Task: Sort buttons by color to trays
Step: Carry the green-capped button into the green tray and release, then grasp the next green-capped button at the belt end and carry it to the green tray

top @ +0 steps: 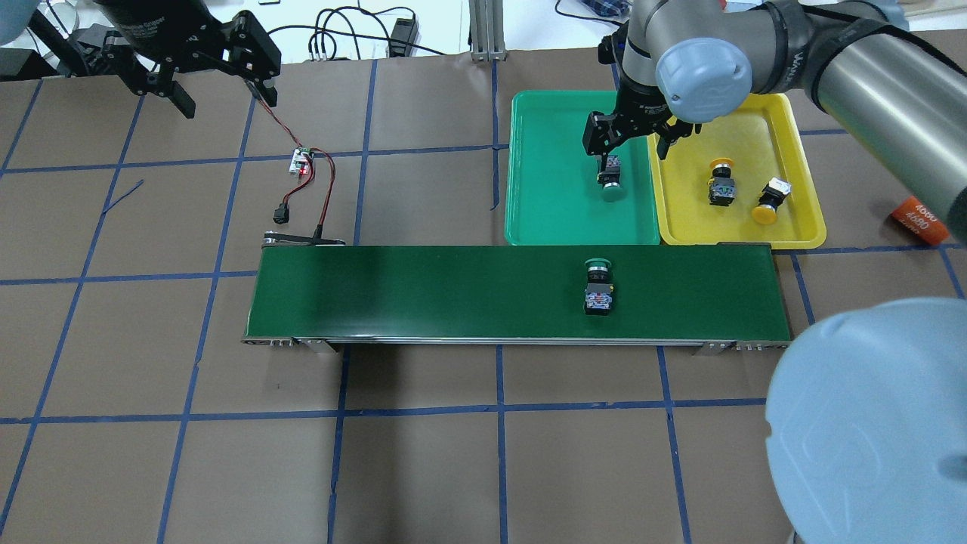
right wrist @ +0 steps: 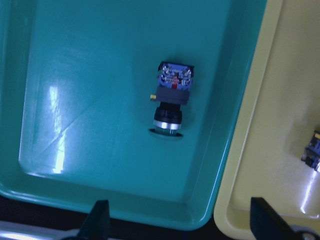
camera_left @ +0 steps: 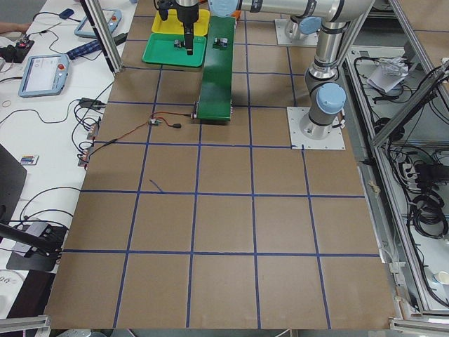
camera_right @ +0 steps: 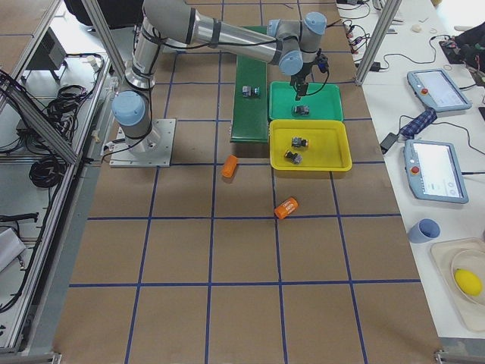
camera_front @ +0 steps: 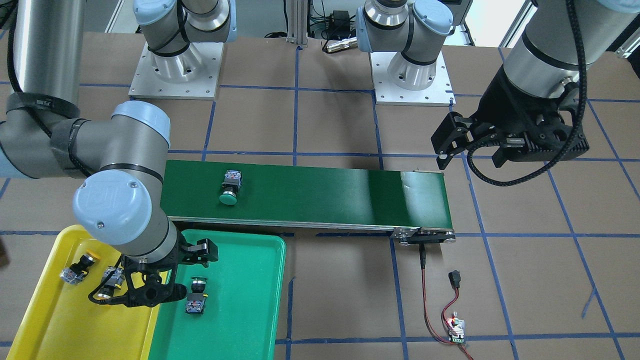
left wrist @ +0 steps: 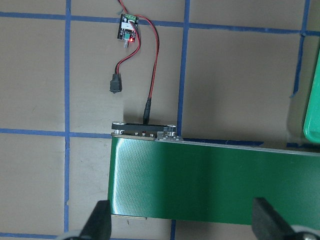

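Note:
A green button (top: 610, 181) lies on its side in the green tray (top: 551, 189); it also shows in the right wrist view (right wrist: 171, 102). My right gripper (top: 631, 140) hovers above it, over the border of the green tray and the yellow tray (top: 755, 128), open and empty. Two yellow buttons (top: 721, 181) (top: 770, 200) lie in the yellow tray. A second green button (top: 597, 287) lies on the conveyor belt (top: 453, 295). My left gripper (top: 224, 94) is open and empty, high above the belt's far end.
A small controller board (top: 302, 160) with red and black wires lies next to the belt's end. An orange cylinder (top: 918, 219) lies right of the yellow tray, and another (camera_right: 229, 165) lies by the belt. Both trays lie just beside the belt.

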Available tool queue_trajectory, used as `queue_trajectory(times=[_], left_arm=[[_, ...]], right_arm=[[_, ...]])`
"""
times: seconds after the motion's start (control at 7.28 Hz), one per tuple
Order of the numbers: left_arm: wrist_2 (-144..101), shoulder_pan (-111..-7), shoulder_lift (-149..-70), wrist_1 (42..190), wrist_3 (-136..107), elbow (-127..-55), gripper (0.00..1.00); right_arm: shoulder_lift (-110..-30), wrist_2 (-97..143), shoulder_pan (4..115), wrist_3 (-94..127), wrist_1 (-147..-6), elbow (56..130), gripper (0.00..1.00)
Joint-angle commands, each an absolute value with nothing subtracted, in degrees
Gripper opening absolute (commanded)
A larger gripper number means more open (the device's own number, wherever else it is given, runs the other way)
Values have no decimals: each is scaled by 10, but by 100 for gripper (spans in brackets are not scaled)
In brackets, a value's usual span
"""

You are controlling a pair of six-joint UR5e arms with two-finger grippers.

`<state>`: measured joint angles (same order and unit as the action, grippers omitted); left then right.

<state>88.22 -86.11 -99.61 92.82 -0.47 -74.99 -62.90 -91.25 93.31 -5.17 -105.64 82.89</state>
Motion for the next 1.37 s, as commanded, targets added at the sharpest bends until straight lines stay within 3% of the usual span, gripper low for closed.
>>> queue_trajectory(times=[0.0, 0.41, 0.69, 0.96, 1.24], left_arm=[[883, -860, -998, 928, -4, -744, 100], [882, -857, -1002, 928, -5, -741, 100], [887, -857, -1001, 929, -4, -738, 100], [888, -857, -1007, 928, -5, -739, 100], [889, -857, -1009, 928, -2, -739, 100]], right_arm=[[-714, -907, 935, -40, -1060, 954, 97], [-785, -872, 936, -7, -1138, 1108, 96], [-783, -873, 947, -2, -1165, 1126, 95], [-780, -872, 949, -3, -1172, 1129, 68], [-780, -881, 948, -11, -1172, 1122, 10]])
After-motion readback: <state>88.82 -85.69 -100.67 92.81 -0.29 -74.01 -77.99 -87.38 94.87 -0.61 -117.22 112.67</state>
